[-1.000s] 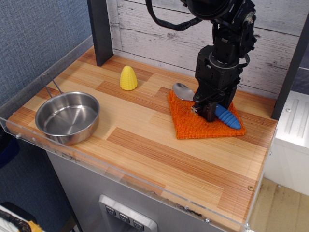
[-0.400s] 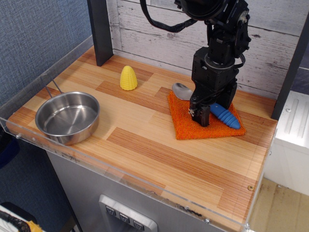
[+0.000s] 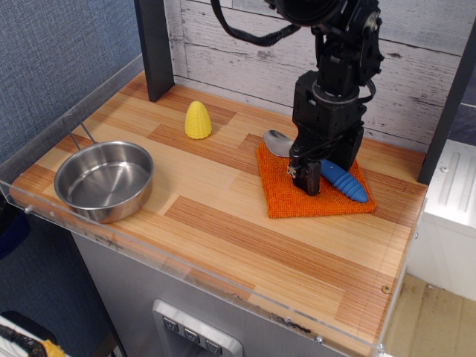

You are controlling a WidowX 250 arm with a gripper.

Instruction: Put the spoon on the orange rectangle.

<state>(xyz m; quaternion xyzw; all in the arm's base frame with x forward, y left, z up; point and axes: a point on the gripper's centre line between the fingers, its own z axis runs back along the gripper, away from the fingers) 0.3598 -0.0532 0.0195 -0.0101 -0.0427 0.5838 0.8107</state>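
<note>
The spoon lies across the orange rectangle, a nubby cloth at the right back of the table. Its silver bowl sticks out past the cloth's back left corner, and its ribbed blue handle points to the front right. My gripper hangs just over the spoon's neck and hides that part. Its dark fingers stand wide apart around the neck and do not lift the spoon.
A round steel bowl stands at the front left near the clear table rim. A small yellow corn-shaped cone stands at the back middle. A dark post rises at the back left. The wooden wall is close behind the arm.
My gripper has moved a little to the left, so more of the blue handle shows. The spoon stays lying on the cloth, which shifted slightly left.
</note>
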